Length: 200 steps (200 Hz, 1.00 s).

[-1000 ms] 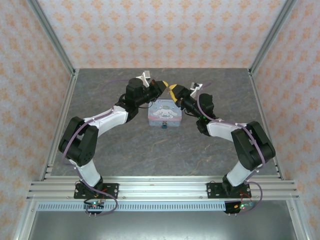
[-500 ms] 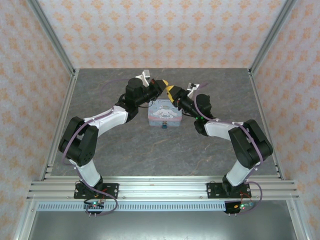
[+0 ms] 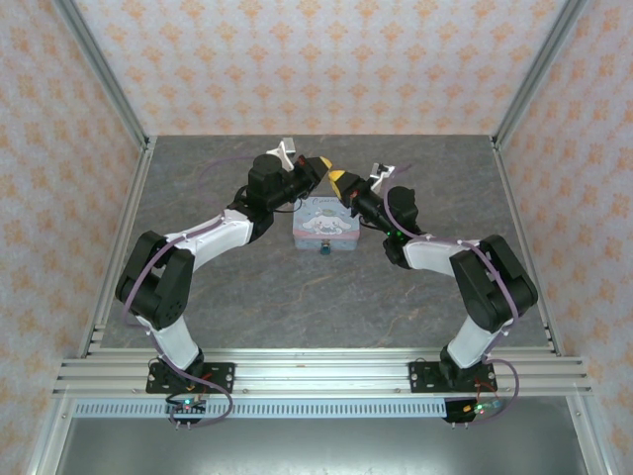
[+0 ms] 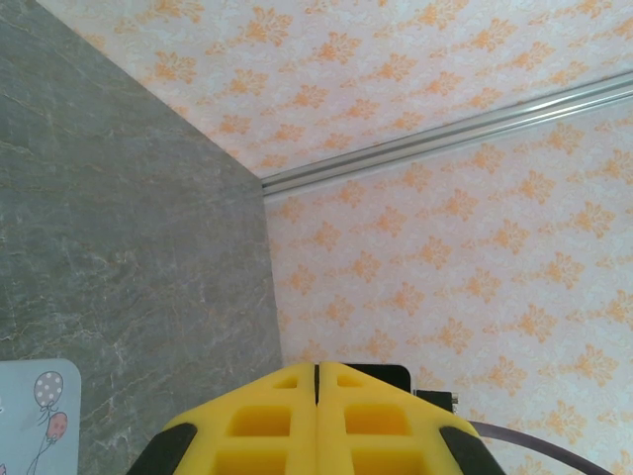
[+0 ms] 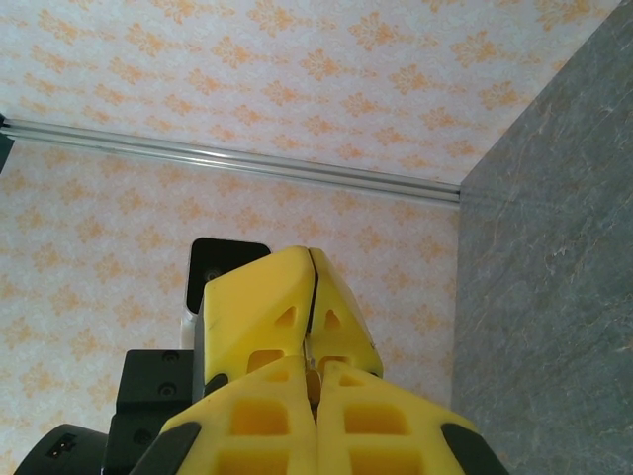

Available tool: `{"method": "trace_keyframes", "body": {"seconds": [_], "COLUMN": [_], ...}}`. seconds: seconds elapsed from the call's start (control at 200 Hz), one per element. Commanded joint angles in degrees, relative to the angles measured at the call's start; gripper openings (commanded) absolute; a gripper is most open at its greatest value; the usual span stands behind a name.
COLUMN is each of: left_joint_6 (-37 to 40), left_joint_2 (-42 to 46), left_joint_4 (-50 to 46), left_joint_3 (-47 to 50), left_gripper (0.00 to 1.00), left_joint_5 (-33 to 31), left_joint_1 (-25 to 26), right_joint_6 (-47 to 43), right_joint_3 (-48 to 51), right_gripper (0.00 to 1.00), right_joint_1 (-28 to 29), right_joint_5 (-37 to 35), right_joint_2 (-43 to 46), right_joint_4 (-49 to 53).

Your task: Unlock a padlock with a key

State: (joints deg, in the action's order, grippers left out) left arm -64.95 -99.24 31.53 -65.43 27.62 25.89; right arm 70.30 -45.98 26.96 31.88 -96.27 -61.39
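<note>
Padlock (image 3: 323, 250), tiny and dark blue, sits at the tin's (image 3: 324, 226) near edge.

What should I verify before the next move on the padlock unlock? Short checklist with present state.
1. Left gripper closed: ok, pressed shut.
2. Right gripper closed: ok, pressed shut.
3. Key held: likely, a small brass-coloured piece shows between the fingertips where the grippers meet.
4. Grippers apart from each other: not ok, they meet or nearly meet above the far edge of the tin.
5. Padlock accessible: ok, it sits at the tin's near edge with nothing over it.
6. A gripper at the padlock: not ok, both are on the tin's far side.
</note>
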Motion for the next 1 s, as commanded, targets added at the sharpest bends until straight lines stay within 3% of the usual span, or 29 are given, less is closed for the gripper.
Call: {"method": "trace_keyframes", "body": {"seconds": [0.0,0.576,0.666,0.721,0.996], "left_joint_6": [-0.14,-0.37,-0.27,-0.18,0.07], "left_joint_2": [3.06,4.48,4.37,4.49,4.94], "left_joint_4": [2.83,3.55,3.28,3.25,2.59], "left_joint_3": [0.8,1.78,1.55,1.52,1.62], "left_gripper": [0.0,0.0,0.0,0.0,0.0], "left_joint_5": [-0.85,-1.78,-1.68,-1.69,-1.42], "left_joint_1": [0.64,0.65,0.61,0.58,0.64], "right_joint_6": [0.06,-0.07,-0.23,-0.33,-2.23], "right_joint_3": [0.2,1.85,1.86,1.81,0.86], "right_gripper": [0.0,0.0,0.24,0.32,0.34], "right_joint_1": [-0.49,-1.18,-1.21,-1.38,-3.27], "right_joint_5": [-1.6,-2.0,-2.08,-2.17,-2.29], "right_joint_2": [0.2,0.21,0.52,0.88,2.64], "right_joint_4": [-2.16,-0.15,-0.14,-0.05,2.01]}}
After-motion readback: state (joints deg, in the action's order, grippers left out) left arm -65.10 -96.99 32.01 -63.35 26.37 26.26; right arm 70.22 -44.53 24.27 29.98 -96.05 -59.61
